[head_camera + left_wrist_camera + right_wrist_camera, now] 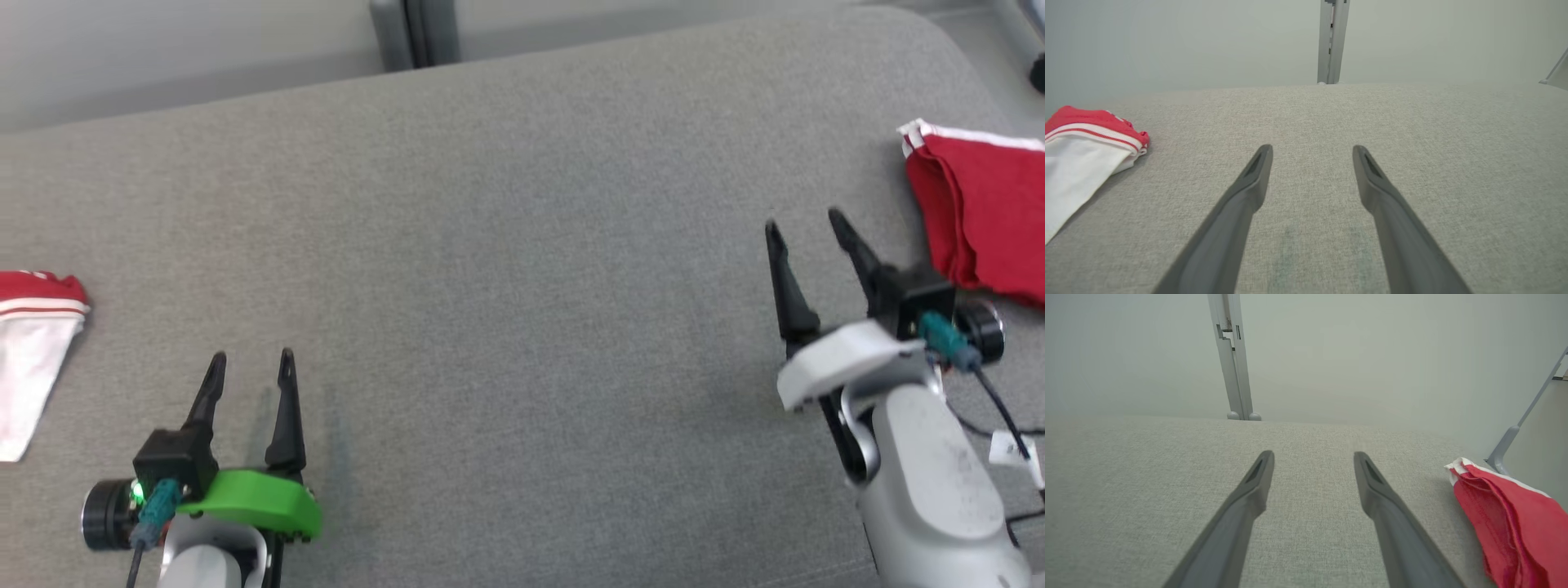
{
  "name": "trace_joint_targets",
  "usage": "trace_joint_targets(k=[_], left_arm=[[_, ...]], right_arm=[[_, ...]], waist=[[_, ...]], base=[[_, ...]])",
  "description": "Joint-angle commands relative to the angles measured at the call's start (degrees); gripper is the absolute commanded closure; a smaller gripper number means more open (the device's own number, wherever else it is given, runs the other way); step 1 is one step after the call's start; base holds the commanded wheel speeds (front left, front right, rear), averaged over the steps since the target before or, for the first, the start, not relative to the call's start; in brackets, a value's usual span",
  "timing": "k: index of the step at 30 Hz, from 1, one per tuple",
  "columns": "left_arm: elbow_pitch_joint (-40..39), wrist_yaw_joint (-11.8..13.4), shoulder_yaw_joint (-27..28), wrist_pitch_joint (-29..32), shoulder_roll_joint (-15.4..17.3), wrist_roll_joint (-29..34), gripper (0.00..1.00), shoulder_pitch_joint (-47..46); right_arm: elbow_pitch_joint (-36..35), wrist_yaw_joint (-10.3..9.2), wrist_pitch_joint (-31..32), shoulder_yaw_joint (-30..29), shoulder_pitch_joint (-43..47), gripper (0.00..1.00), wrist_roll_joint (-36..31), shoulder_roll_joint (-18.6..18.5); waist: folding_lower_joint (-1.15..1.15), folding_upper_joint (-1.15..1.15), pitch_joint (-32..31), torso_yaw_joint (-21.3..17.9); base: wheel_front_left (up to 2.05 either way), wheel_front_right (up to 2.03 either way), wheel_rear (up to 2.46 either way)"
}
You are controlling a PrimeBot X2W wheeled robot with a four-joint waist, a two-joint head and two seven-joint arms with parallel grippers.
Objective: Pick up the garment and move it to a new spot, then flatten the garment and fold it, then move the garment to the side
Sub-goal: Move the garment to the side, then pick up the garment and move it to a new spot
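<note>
A folded red garment (984,212) with a white edge lies at the far right of the grey padded surface (522,269); the right wrist view has it at the lower right (1515,522). My right gripper (804,221) stands open just left of it, apart from it, with nothing between its fingers (1314,454). At the left edge lies a white garment with a red striped band (33,351), also seen in the left wrist view (1081,159). My left gripper (251,358) is open and empty to its right, hovering over bare fabric (1312,148).
The padded surface ends at a rounded far edge, with a pale upright panel beyond. A grey upright post (412,33) stands behind the far edge. Black cables and a white tag (1012,449) hang by my right forearm.
</note>
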Motion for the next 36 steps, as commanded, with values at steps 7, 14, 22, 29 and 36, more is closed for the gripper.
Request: trace_joint_targets(k=[7,14,22,29,36], left_arm=[[0.82,0.15,2.99,0.03,-0.94,1.37,0.0,4.74],[0.64,0.44,4.01,0.03,-1.3,2.09,0.0,8.27],[0.53,0.67,2.73,0.03,-1.37,0.35,0.0,9.39],[0.83,0.95,2.03,0.03,-1.34,-0.54,0.0,7.49],[1.75,1.32,2.61,0.03,-1.33,-1.19,0.0,6.21]], right_arm=[[-1.1,-0.09,-0.25,-1.16,8.34,0.0,1.58,-0.26],[-1.59,-0.09,-0.25,-1.22,13.37,0.0,2.17,-0.31],[-0.96,-0.09,-0.26,-0.48,15.25,0.0,4.18,-0.33],[-0.99,-0.09,-0.26,0.05,14.26,0.0,3.36,-0.29],[-1.14,-0.09,-0.26,1.88,12.93,0.0,4.57,-0.29]], waist=[[0.0,0.0,-7.1,2.88],[0.0,0.0,-10.26,3.78],[0.0,0.0,-10.57,4.72],[0.0,0.0,-9.0,7.53],[0.0,0.0,-7.45,14.6]], base=[[0.0,0.0,0.0],[0.0,0.0,0.0],[0.0,0.0,0.0],[0.0,0.0,0.0],[0.0,0.0,0.0]])
